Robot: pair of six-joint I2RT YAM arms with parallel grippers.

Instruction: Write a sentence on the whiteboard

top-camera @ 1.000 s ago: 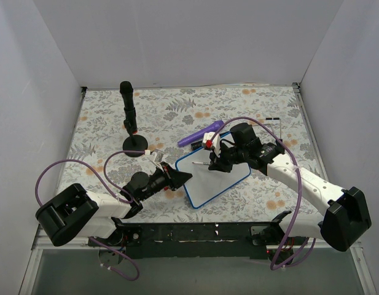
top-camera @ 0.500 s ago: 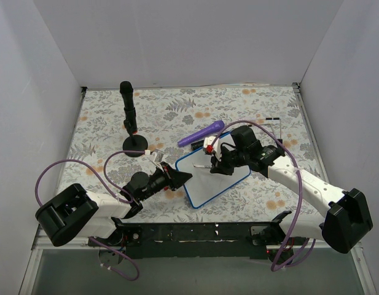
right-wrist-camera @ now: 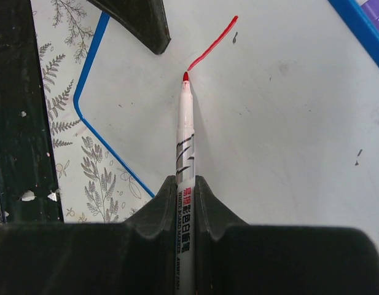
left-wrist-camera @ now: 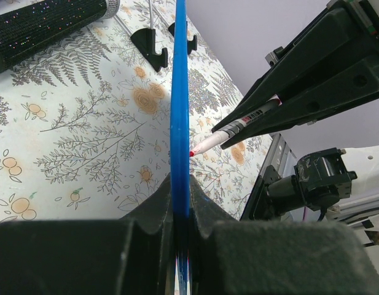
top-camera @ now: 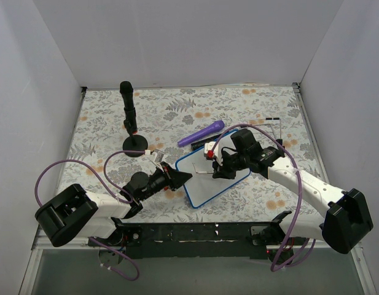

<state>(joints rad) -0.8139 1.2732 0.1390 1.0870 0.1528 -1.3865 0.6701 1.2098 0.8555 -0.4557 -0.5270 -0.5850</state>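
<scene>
Floral mat (top-camera: 263, 110), purple marker (top-camera: 201, 133) beside whiteboard (top-camera: 204, 187), stand (top-camera: 129, 120)

Purple marker (top-camera: 201, 133), black microphone stand (top-camera: 128, 117) — floral mat (top-camera: 97, 126)

Plain white walls (top-camera: 189, 37) on three sides; floral mat (top-camera: 177, 110) fills floor between; light even, probably overhead.

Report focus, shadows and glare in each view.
Right wrist: marker tip and red stroke sharp, faint shadow beside the barrel, no glare on the whiteboard. Left wrist: left gripper dark and blurred, board edge crisp. Top external: even light, stroke too small to read.
</scene>
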